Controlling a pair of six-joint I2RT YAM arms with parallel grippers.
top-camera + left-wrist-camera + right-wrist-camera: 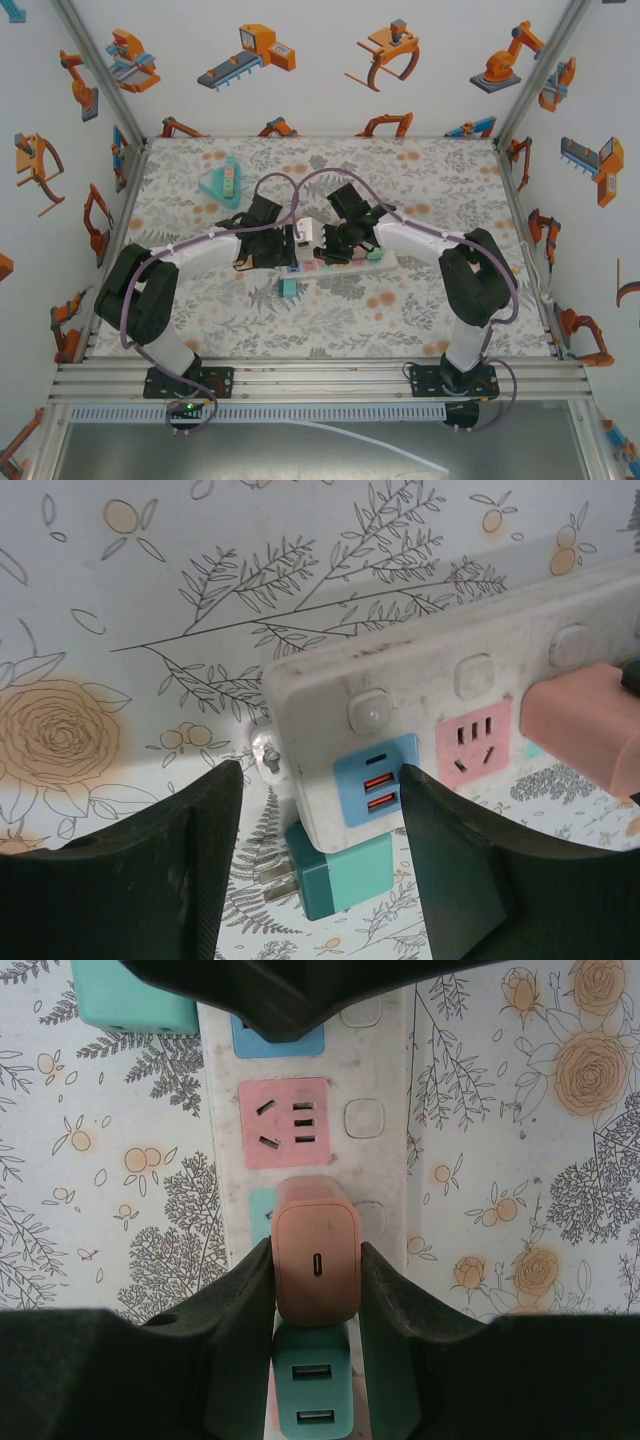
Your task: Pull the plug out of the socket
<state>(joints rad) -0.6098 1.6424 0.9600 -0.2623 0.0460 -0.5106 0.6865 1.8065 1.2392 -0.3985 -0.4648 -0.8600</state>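
A white power strip (380, 1080) lies mid-table on the flowered cloth. An orange-pink plug (317, 1265) stands in one of its sockets, and my right gripper (316, 1250) is shut on its two sides. Just to the right of it a teal plug (312, 1385) with two USB ports also sits in the strip. My left gripper (320, 770) straddles the strip's end (300, 710) by the blue USB panel. Its right finger (450, 850) is against the strip and its left finger (190, 850) stands a little off it. From the top, both grippers meet over the strip (385, 262).
A loose teal plug (345, 875) lies on the cloth beside the strip's end, prongs pointing away from it. A teal triangular holder with small blocks (222, 180) stands at the back left. Enclosure walls ring the table.
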